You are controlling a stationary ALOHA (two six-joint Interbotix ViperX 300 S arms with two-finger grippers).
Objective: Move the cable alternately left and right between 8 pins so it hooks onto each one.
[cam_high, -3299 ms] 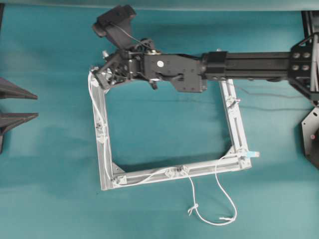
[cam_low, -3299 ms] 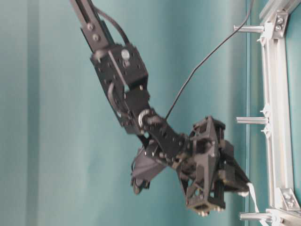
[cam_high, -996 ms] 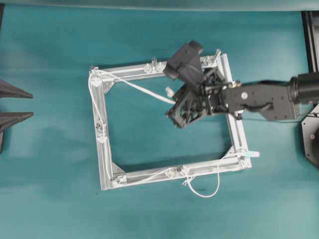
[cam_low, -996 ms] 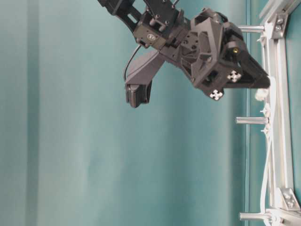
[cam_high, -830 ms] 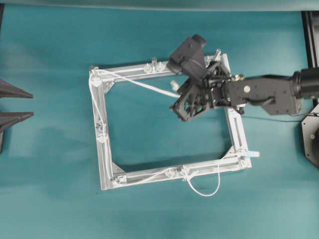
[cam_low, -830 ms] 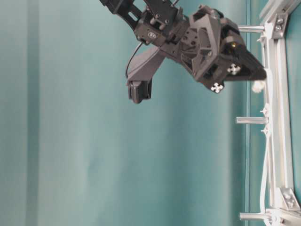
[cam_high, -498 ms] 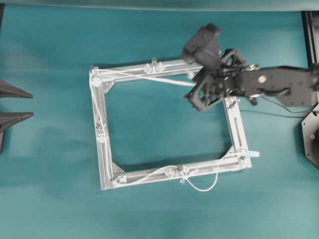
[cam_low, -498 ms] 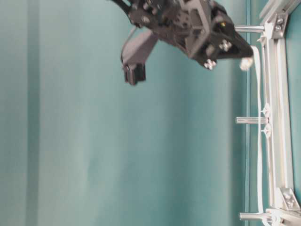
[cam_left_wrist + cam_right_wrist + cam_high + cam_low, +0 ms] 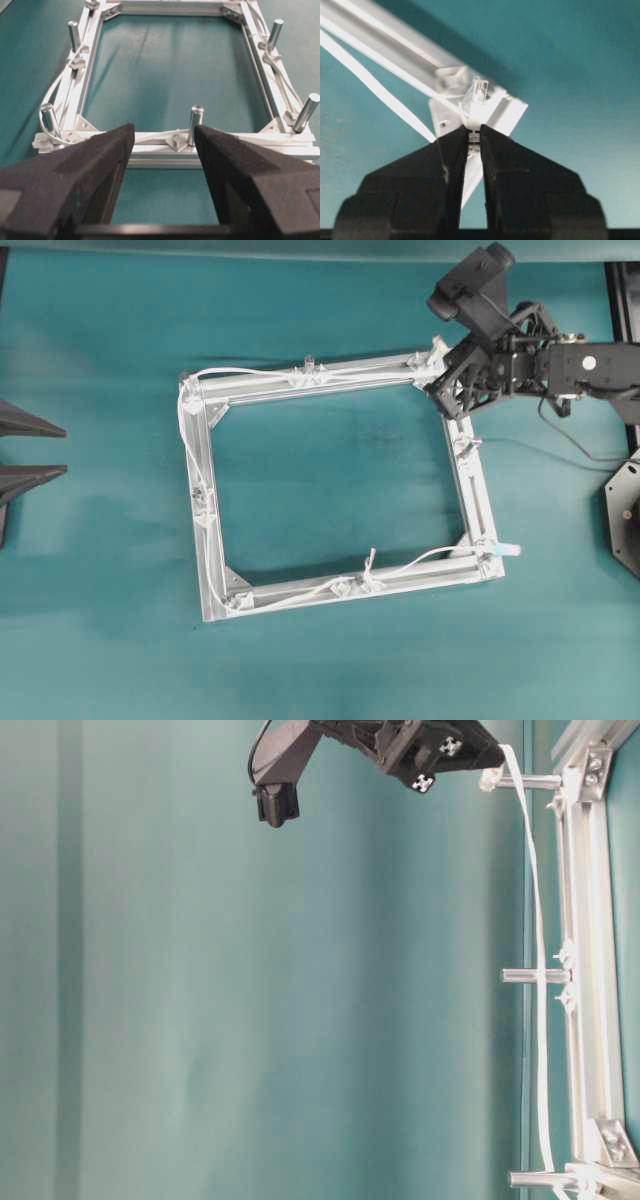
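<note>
Clearly the right gripper (image 9: 474,142) has its pads pinched down on the cable (image 9: 260,373), holding it close to its free end so the loose length trails behind and can be steered. In the right wrist view the white cord rises between the narrow jaws, with its clear plastic end plug just beyond the fingertips by the frame's corner bracket. That placement suggests the gripper is lining the cord up to pass round the corner peg.

From overhead, the right gripper (image 9: 455,390) sits at the far right corner of the frame (image 9: 213,540). The cable runs from there along the far bar past a pin (image 9: 309,364) at its middle, round the far left corner, down the left bar, and along the near bar to the pale blue tip (image 9: 510,551) at the near right corner. A small knot (image 9: 371,558) shows at the near bar's middle.

The left gripper (image 9: 162,150) hangs back outside the frame's left side with its jaws wide and nothing between them, looking across the frame; it likely waits there so as not to foul the cord.

The cable looks fairly slack along the far bar, so it may not stay seated against the pegs.
</note>
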